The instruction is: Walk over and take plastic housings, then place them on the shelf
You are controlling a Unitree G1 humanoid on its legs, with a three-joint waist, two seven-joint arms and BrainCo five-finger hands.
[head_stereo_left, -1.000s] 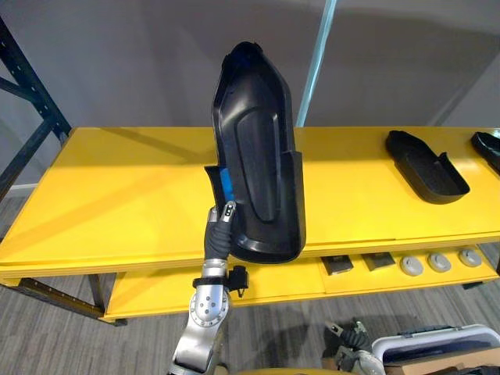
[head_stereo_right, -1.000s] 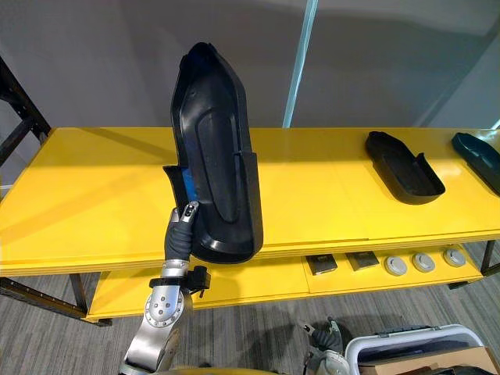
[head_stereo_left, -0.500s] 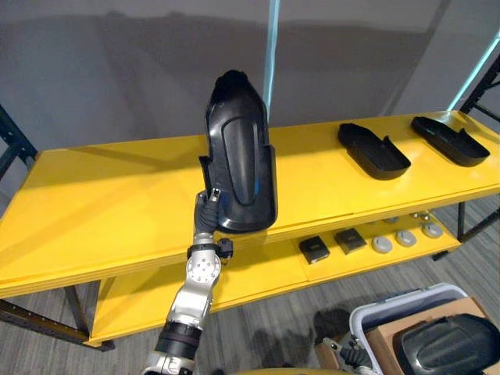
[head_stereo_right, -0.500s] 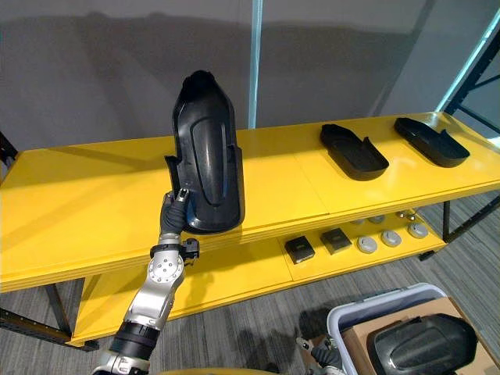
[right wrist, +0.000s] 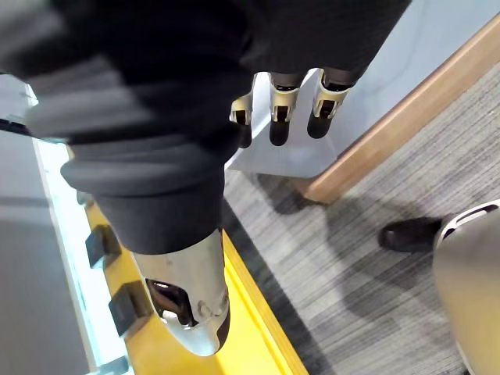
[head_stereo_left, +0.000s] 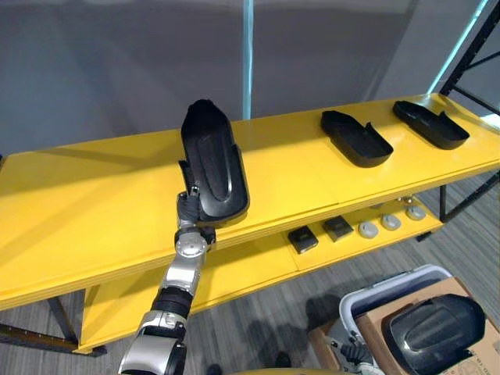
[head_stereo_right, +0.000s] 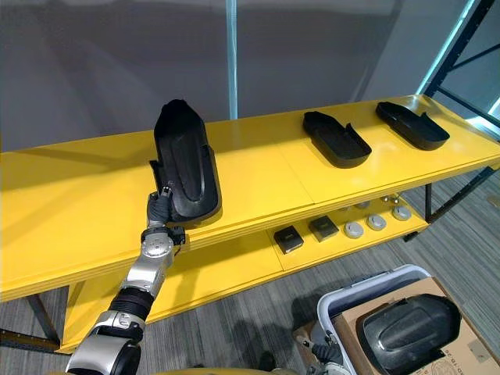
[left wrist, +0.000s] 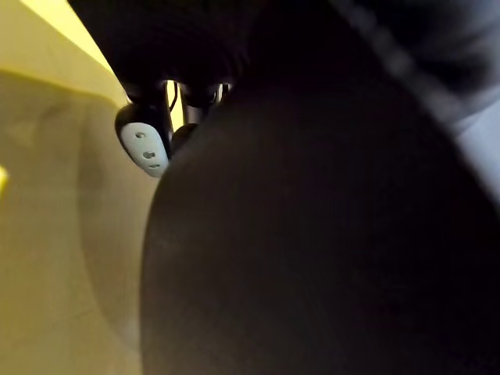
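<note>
A plastic housing (head_stereo_left: 212, 168) is standing tilted over the shelf (head_stereo_left: 94, 195) left of middle (the left hand (head_stereo_left: 188, 208) is gripping its near end), while a second housing (head_stereo_left: 355, 138) and a third housing (head_stereo_left: 430, 123) are lying farther right.

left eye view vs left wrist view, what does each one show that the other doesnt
The left eye view adds a second black housing and a third black housing lying further right on the shelf, small parts on the lower level, and a boxed housing on the floor. The left wrist view adds a close silver fingertip beside dark plastic. Both share the left hand gripping the long black plastic housing over the yellow shelf.
</note>
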